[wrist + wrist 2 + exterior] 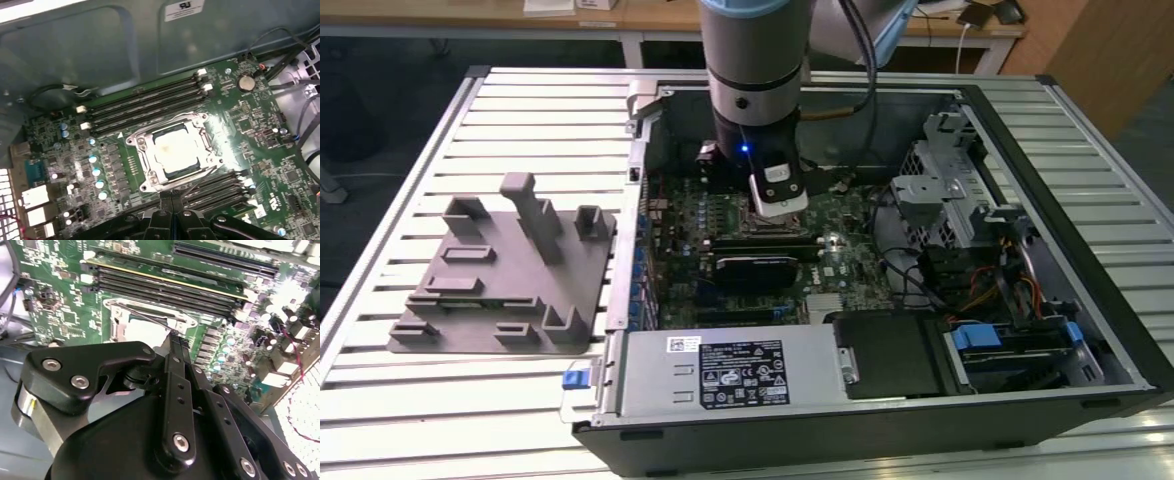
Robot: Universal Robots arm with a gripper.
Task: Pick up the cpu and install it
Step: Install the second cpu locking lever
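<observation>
- Bench (427, 400): slatted metal surface.
- Grey fixture block (507, 280): rests on the bench, toward the exterior view's left.
- Open computer case (881, 400): lies just beside the block.

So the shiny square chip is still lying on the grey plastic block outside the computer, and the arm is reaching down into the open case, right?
Not quite. The cpu is not on the grey plastic block; the first wrist view shows it sitting in the metal-framed socket on the green motherboard. The arm does reach down into the open case, as the exterior view shows.
</observation>
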